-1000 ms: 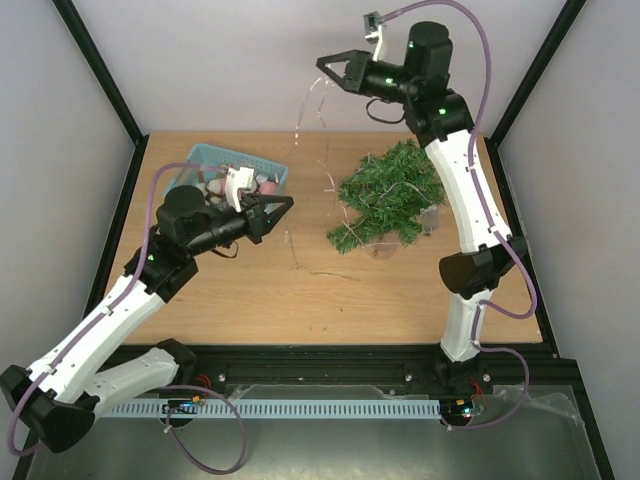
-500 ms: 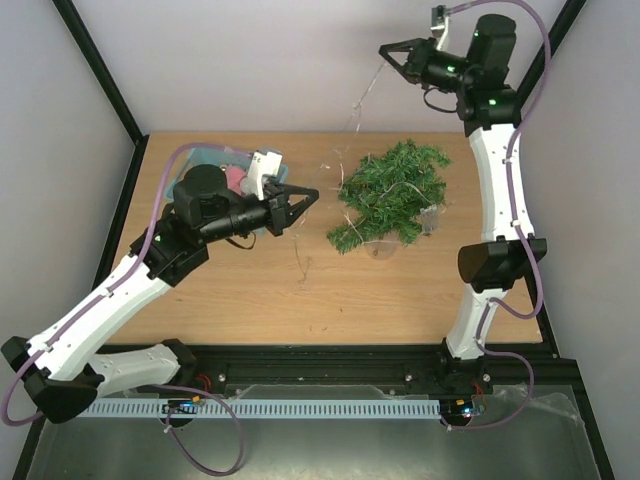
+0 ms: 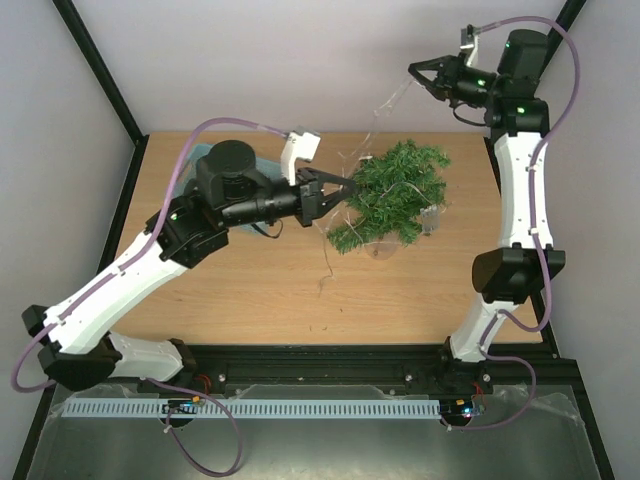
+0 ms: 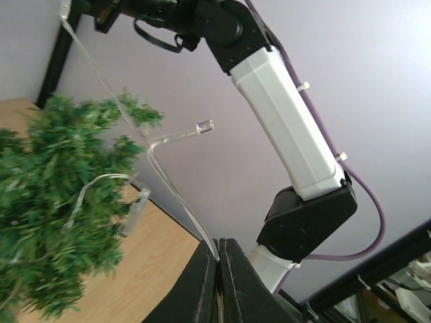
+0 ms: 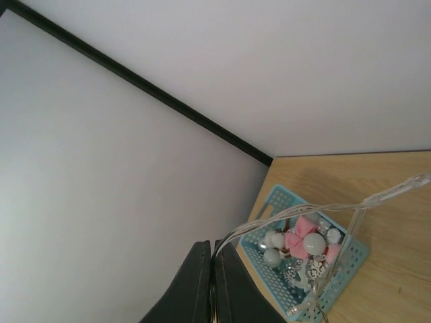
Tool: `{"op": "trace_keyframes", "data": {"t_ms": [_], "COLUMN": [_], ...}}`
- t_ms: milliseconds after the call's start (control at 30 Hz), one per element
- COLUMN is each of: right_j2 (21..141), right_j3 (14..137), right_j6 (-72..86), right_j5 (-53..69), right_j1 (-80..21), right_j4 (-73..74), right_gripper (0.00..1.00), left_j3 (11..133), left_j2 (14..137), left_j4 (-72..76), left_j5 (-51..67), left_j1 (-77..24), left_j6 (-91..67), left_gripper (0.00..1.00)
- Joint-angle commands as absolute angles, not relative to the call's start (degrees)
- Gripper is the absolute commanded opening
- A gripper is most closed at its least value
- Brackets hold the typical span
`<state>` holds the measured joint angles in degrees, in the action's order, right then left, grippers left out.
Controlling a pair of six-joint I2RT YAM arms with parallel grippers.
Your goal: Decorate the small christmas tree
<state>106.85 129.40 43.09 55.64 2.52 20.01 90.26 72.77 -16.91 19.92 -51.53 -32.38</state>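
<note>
Swung rightward since a second ago, the left gripper (image 3: 350, 190) pinches a clear wire light string (image 4: 204, 125) beside the small bushy green christmas tree (image 3: 395, 195) on the wooden table's (image 3: 250, 290) right half, while the raised right gripper (image 3: 414, 70) clamps the string higher up.

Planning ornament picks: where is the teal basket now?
In the top view, the basket sits far left, mostly hidden under the left arm, left of the tree.

This is a robot test bench in a lab. A wooden table (image 3: 250, 290) is boxed in by plain white panels (image 3: 250, 60) and black frame posts (image 3: 100, 68). Two arms (image 3: 110, 290) are bolted to a black rail (image 3: 330, 372) at its near edge, trailing purple cables (image 3: 240, 122).
</note>
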Motion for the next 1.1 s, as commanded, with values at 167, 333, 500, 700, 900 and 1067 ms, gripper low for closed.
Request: {"op": "trace_keyframes", "data": {"t_ms": [167, 333, 500, 700, 900, 1067], "right_j2": [98.74, 94.72, 90.11, 85.78, 80.74, 77.57], "right_j3": [117.16, 109.02, 99.99, 92.09, 84.40, 80.68], "right_j6": [41.36, 42.89, 43.98, 43.97, 42.27, 41.55], "right_j5": [54.72, 57.37, 58.70, 59.29, 58.98, 59.31], "right_j1": [9.23, 12.62, 15.43, 16.56, 17.81, 18.73], "right_j4": [17.94, 13.63, 8.92, 6.53, 6.79, 6.88], "right_gripper": [0.01, 0.01, 0.01, 0.01, 0.01, 0.01], "left_j3": [103.59, 108.10, 111.55, 114.92, 116.35, 117.17], "left_j2": [81.67, 85.60, 88.75, 91.61, 92.98, 94.54], "left_j4": [-20.87, -21.12, -21.62, -22.03, -22.04, -21.47], "left_j5": [28.04, 29.98, 30.66, 31.67, 32.90, 34.29], "left_j1": [-56.51, -58.37, -60.41, -62.14, -63.67, -64.28], "left_j6": [-33.87, -34.96, -35.10, -35.80, -36.66, -37.79], "left_gripper": [0.02, 0.02, 0.02, 0.02, 0.02, 0.02]}}
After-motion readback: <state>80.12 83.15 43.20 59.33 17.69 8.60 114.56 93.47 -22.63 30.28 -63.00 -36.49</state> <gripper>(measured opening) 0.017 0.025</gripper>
